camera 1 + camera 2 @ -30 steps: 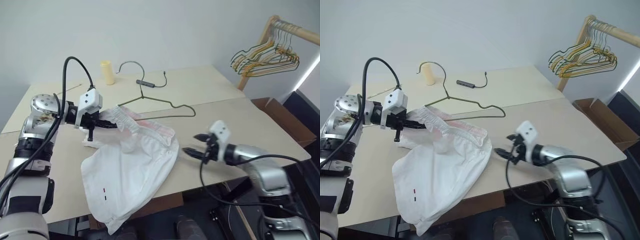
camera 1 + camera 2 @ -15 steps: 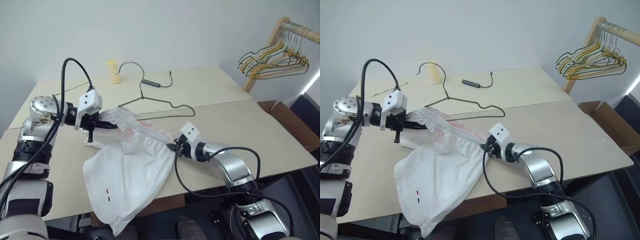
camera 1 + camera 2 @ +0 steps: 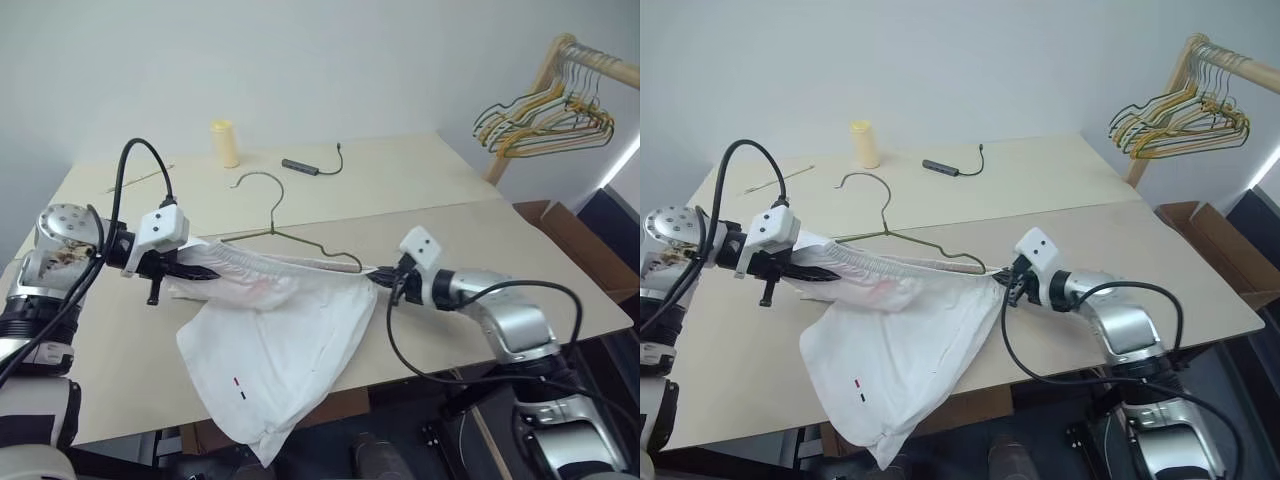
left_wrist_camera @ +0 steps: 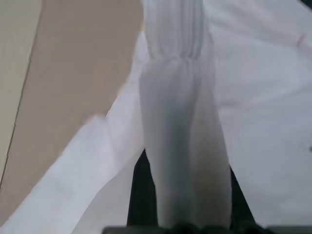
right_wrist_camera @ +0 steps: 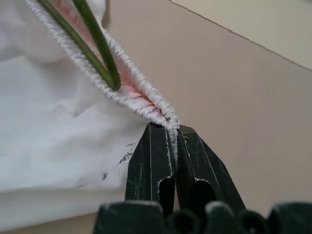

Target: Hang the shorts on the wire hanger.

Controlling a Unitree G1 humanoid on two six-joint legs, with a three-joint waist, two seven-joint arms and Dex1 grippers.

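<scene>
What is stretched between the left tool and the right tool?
In the left eye view, the shorts' waistband spans from left tool to right tool, with the wire hanger along it.

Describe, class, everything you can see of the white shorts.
The shorts are white cloth with a gathered elastic waistband and pinkish inner trim. The waistband is stretched taut between the left gripper and the right gripper, each shut on one end. The wire hanger has one end tucked inside it. The legs sag over the table edge, showing two tiny dark marks.
</scene>
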